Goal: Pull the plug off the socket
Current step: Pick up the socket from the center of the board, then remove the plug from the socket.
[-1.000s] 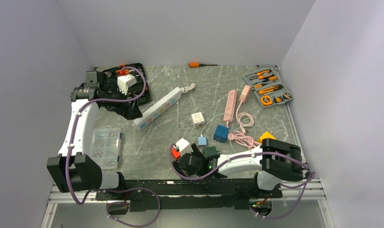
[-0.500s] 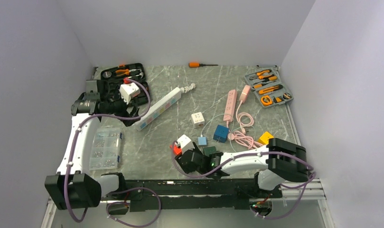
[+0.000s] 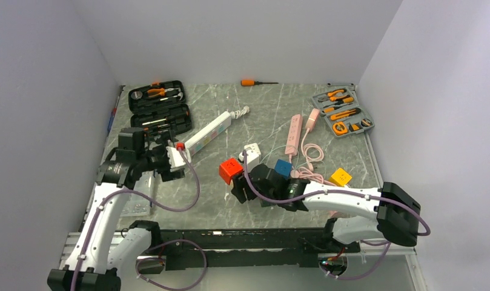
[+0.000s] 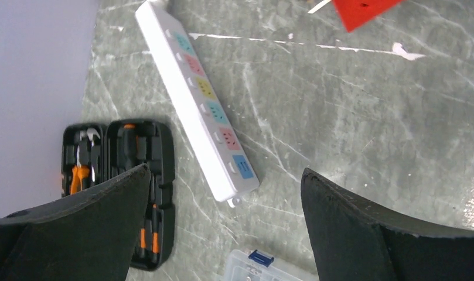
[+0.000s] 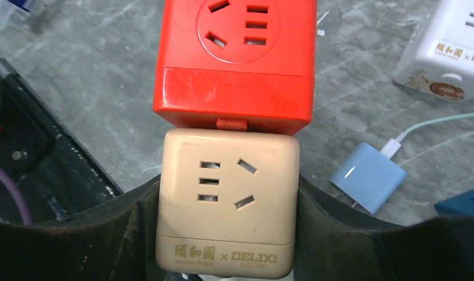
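My right gripper (image 5: 227, 196) is shut on a beige cube socket (image 5: 227, 199), its fingers (image 5: 126, 222) pressed on both sides. A red cube plug adapter (image 5: 234, 58) is plugged into the beige cube's far face. In the top view the red cube (image 3: 230, 170) sits just ahead of my right gripper (image 3: 239, 183), left of the table's middle. My left gripper (image 4: 224, 175) is open and empty, above the end of a white power strip (image 4: 199, 105). In the top view it (image 3: 177, 160) is left of the red cube, apart from it.
The white power strip (image 3: 207, 134) lies diagonally. A black tool case (image 3: 159, 109) sits at back left and a clear parts box (image 4: 263, 266) under my left arm. A white cube (image 5: 451, 52), light-blue charger (image 5: 368, 177), blue cube (image 3: 283, 168), pink strip (image 3: 294, 133) and grey tool case (image 3: 342, 112) lie to the right.
My right gripper has lifted the joined beige and red cubes off the table. My left arm has swung from the black tool case toward the power strip's near end.
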`<state>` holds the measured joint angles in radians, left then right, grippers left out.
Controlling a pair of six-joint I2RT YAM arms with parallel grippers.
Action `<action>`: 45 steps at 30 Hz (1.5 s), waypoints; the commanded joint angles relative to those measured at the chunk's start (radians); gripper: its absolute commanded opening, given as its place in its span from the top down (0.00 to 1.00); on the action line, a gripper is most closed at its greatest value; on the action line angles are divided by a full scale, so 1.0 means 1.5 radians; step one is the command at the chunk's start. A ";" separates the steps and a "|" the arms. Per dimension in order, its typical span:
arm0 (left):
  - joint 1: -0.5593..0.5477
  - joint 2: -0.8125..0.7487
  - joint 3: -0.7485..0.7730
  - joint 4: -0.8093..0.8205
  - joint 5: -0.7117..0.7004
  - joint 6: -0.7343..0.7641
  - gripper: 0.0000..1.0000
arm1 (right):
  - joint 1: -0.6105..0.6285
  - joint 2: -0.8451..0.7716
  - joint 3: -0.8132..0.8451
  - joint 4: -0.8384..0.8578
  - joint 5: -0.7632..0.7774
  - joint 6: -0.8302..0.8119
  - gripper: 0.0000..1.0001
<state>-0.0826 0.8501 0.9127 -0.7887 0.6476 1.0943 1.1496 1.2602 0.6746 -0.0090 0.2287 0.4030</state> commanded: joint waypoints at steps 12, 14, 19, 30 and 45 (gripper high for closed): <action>-0.210 -0.276 -0.258 0.229 -0.024 0.206 0.01 | -0.059 0.019 0.157 -0.021 -0.244 -0.025 0.92; -0.234 -0.278 -0.269 0.249 -0.040 0.216 0.01 | -0.061 0.034 0.171 -0.026 -0.257 -0.025 0.93; -0.274 -0.281 -0.291 0.283 -0.055 0.242 0.01 | -0.062 0.061 0.198 -0.029 -0.282 -0.023 0.95; -0.367 -0.210 -0.302 0.307 -0.137 0.265 0.01 | -0.062 0.090 0.237 -0.020 -0.322 -0.019 0.97; -0.399 -0.165 -0.293 0.365 -0.179 0.246 0.38 | -0.062 0.107 0.242 -0.013 -0.351 -0.019 1.00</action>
<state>-0.6468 0.5987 0.4507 -0.2855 0.3805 1.4700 1.0584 1.4197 0.9825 -0.1246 -0.2565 0.3820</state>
